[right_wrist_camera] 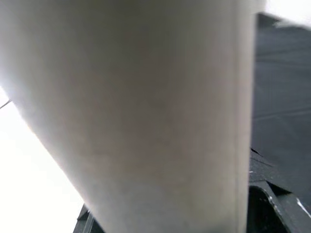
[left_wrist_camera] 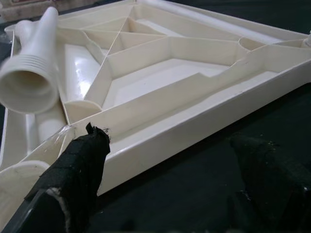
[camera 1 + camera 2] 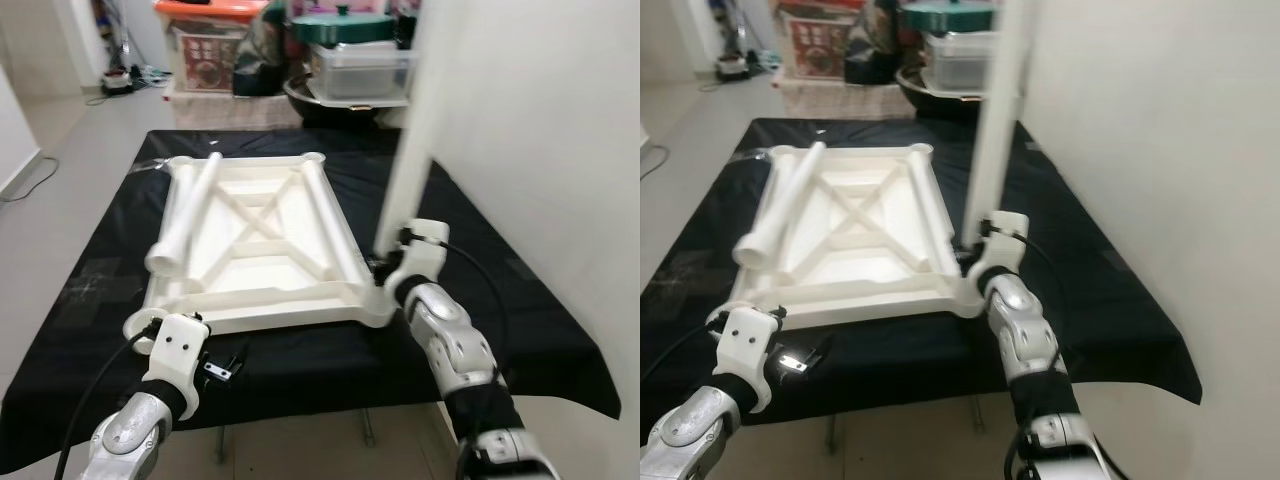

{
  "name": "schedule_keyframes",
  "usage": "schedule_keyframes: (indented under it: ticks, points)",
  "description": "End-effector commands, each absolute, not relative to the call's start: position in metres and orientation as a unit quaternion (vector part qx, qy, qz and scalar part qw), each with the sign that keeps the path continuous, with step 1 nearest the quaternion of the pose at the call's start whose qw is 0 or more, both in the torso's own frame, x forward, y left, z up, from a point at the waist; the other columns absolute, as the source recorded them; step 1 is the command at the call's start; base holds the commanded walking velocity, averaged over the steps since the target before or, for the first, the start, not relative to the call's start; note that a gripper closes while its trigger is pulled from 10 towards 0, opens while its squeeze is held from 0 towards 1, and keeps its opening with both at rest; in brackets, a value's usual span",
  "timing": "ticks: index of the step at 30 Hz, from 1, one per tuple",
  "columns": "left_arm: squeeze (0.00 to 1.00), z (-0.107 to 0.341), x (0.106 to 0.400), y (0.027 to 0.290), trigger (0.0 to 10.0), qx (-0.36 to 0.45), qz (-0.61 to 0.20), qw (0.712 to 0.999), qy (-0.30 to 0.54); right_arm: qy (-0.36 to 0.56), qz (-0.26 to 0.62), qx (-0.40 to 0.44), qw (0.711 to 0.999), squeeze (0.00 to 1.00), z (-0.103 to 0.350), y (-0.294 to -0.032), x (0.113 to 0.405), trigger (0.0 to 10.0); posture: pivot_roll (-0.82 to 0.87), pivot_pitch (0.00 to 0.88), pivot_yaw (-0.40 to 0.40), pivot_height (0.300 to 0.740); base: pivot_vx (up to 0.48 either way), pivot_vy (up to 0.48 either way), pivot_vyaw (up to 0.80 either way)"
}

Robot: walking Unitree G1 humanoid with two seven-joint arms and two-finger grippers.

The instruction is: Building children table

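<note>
I have the cream plastic ribbed tabletop (image 3: 265,245) lying upside down mid-frame on the black-draped counter (image 3: 520,300), so its corner sockets face up for the legs. My right gripper (image 3: 392,262) is clamped on the long cream tube leg (image 3: 405,165), held upright over the tabletop's lower-right corner, I judge for seating it there. My left gripper (image 2: 165,179) waits with fingers apart at the lower-left corner. A spare threaded cream leg (image 3: 185,215) rests across the tabletop's left side.

A black-draped table (image 3: 520,300) stands on pale tiled floor (image 3: 70,140); storage boxes (image 3: 205,45) lie beyond, white wall (image 3: 560,130) alongside.
</note>
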State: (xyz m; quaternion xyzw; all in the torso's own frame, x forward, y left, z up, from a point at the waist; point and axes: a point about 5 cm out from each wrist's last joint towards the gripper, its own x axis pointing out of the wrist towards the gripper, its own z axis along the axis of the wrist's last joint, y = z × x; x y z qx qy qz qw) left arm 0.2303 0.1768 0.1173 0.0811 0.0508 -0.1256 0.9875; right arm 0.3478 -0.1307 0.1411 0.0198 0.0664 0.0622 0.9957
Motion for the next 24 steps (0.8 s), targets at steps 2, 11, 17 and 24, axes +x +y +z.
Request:
schedule_keyframes:
  ticks: [2,11,17,24]
  points:
    - [0.0,0.115,0.231,0.175,10.0,0.079,-0.133,0.986,0.058,0.119,0.065,-0.011,0.991,0.0,0.12,-0.126,0.338,10.0,0.14,0.0,-0.091,0.74,0.0,0.0,0.0]
    - [0.0,0.114,0.233,0.175,10.0,0.08,-0.135,0.986,0.058,0.052,0.205,0.076,0.974,1.0,0.146,-0.098,0.343,10.0,0.13,0.0,-0.092,0.74,0.0,0.0,0.0]
    - [0.0,0.114,0.234,0.173,10.0,0.075,-0.135,0.987,0.054,0.022,0.591,0.056,0.804,0.0,0.17,-0.084,0.302,10.0,0.14,0.0,-0.105,0.74,0.0,0.0,0.0]
    - [0.0,0.115,0.234,0.173,10.0,0.072,-0.135,0.987,0.053,0.045,0.63,0.036,0.774,0.0,0.161,-0.082,0.291,7.6,0.14,0.0,-0.108,0.74,0.0,0.0,0.0]
